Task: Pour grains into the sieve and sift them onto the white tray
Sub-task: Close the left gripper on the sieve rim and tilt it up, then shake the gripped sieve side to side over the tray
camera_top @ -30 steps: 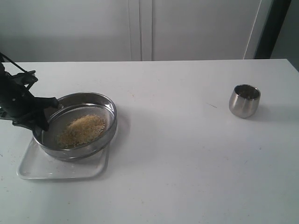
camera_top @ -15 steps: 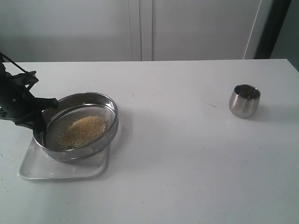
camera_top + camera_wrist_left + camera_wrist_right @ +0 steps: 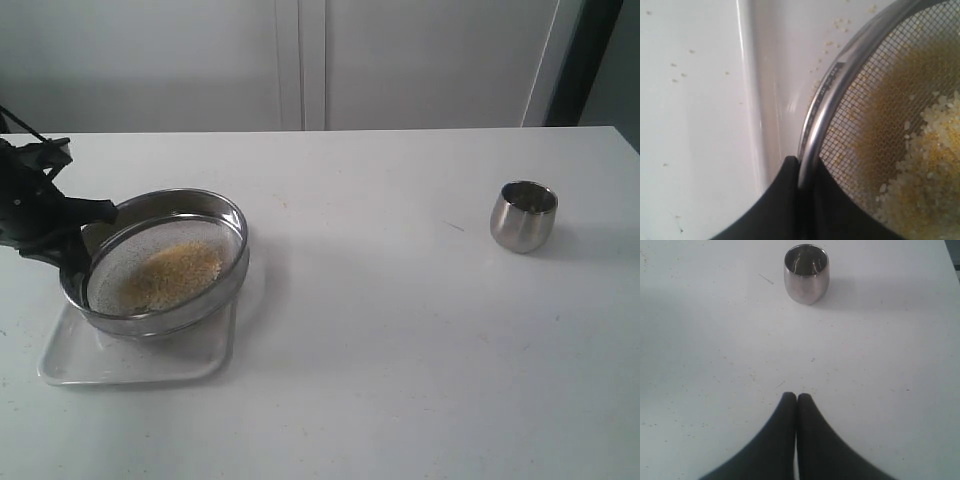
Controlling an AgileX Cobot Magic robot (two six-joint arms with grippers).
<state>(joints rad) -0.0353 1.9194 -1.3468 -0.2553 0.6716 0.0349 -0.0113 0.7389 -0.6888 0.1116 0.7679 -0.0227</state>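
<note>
Pinching sieve (image 3: 118,275) rim, left hand (image 3: 802,166); rim marks (image 3: 824,92) unreadable.

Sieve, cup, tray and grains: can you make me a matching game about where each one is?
Things:
1. sieve
2. cup
3. tray
4. grains

Places:
A. piled inside the sieve
B. lying under the sieve
C. standing alone, far from the rest
D. pinched at its rim by the left end effector

Pairs: 1-D, 2-C, 3-B, 4-A
</note>
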